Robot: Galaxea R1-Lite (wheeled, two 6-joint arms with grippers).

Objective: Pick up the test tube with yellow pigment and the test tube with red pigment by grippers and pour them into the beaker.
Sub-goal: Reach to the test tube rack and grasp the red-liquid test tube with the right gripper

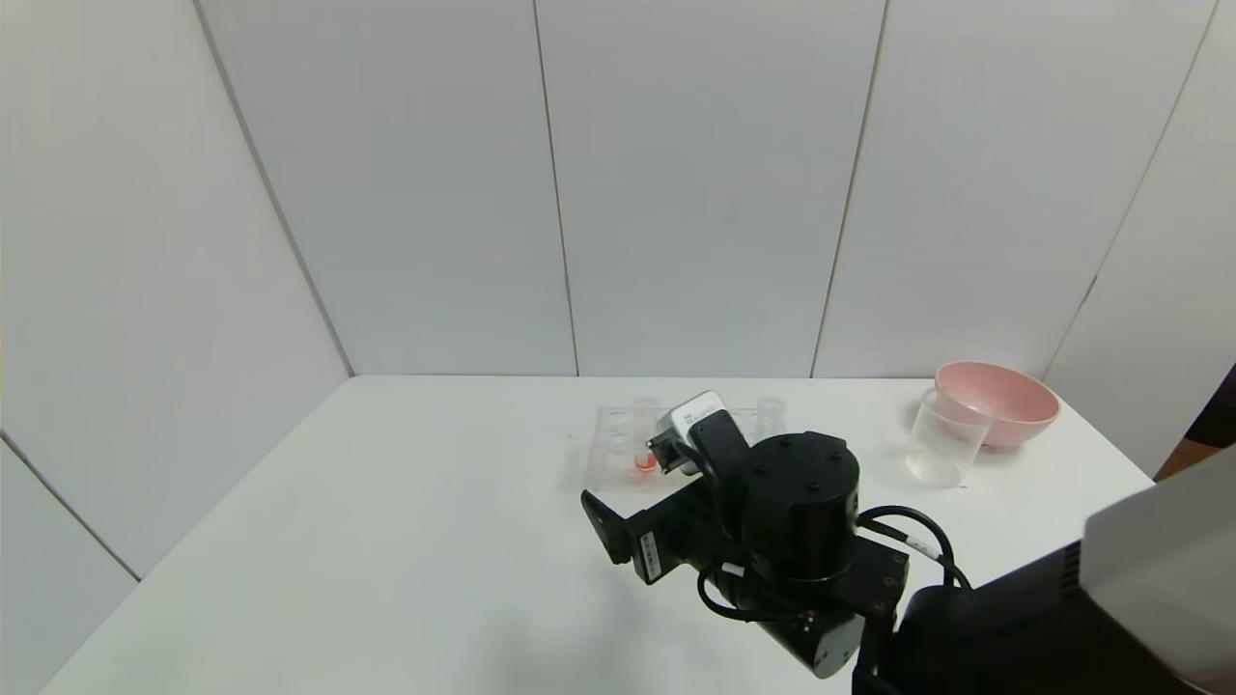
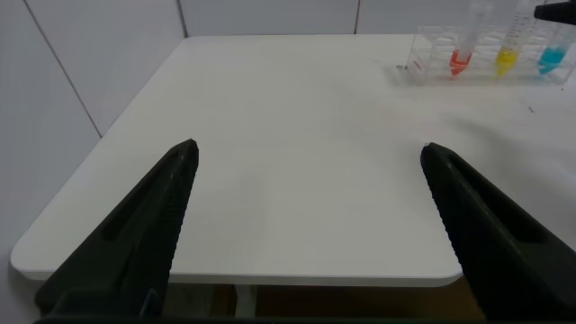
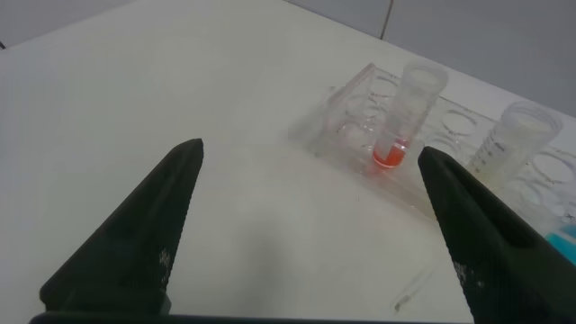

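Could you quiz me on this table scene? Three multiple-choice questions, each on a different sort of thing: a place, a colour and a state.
1. Where does the beaker stand?
A. Right beside the pink bowl
B. Inside the clear rack
C. At the table's near left corner

2. In the left wrist view, what colours are the liquids in the three tubes in the rack?
A. Green, purple, white
B. Red, yellow, blue
C. All red

3. How are the right gripper's jaws?
A. Shut on the red tube
B. Shut on the beaker
C. Open, holding nothing

Answers:
1 A, it stands against the bowl's near side.
2 B, red tube, yellow tube, blue tube.
3 C, both jaws are spread wide apart over bare table.
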